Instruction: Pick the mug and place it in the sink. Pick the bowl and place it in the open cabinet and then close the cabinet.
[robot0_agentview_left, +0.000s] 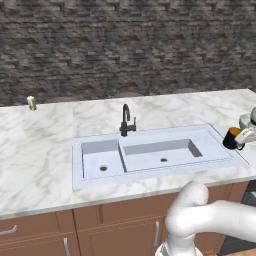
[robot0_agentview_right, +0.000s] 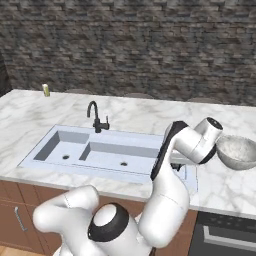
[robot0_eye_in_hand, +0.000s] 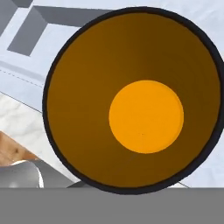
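A marble kitchen counter (robot0_agentview_left: 40, 150) runs before a dark stone wall, with a pale double-basin sink (robot0_agentview_left: 150, 155) and black faucet (robot0_agentview_left: 127, 121) set into it. At the sink's right edge, the white robot arm's gripper (robot0_agentview_left: 239, 139) is clamped shut on the small black mug (robot0_agentview_left: 231, 138), held above the sink's right rim. The hand view looks straight down into the mug's orange inside (robot0_eye_in_hand: 145, 116). The mottled grey-white bowl (robot0_agentview_right: 238, 151) sits on the counter right of the sink. A tiny yellowish jar (robot0_agentview_left: 31, 103) stands far left.
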